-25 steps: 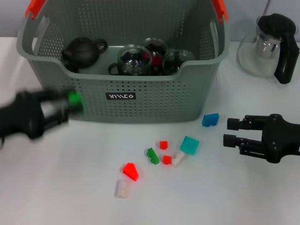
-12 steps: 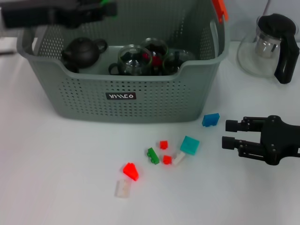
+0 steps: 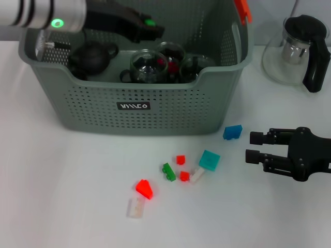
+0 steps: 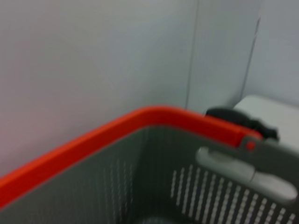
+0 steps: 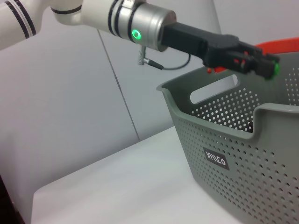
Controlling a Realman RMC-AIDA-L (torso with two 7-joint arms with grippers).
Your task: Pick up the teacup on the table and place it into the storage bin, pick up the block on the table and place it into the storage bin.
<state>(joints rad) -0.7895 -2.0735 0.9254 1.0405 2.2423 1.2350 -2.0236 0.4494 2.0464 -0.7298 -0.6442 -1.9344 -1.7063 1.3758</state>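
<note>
The grey storage bin [image 3: 134, 106] stands at the back of the table, and its wall also shows in the right wrist view [image 5: 243, 154]. My left gripper [image 3: 146, 27] reaches over the bin's open top, shut on a small green block [image 3: 150, 21]. The right wrist view shows the same gripper [image 5: 261, 64] and green block [image 5: 275, 68] above the rim. Glass teacups [image 3: 147, 66] and a black teapot [image 3: 93, 54] lie inside the bin. My right gripper [image 3: 253, 147] hovers open, right of a blue block [image 3: 232, 132] and a teal block [image 3: 209, 160].
Small red [image 3: 144, 188], green [image 3: 168, 171] and white [image 3: 134, 207] blocks lie scattered in front of the bin. A glass kettle with a black handle [image 3: 297, 49] stands at the back right. The left wrist view shows the bin's orange handle top [image 4: 140, 121].
My left arm has swung from the bin's front left to above its open top, carrying the green block. The right gripper has barely moved.
</note>
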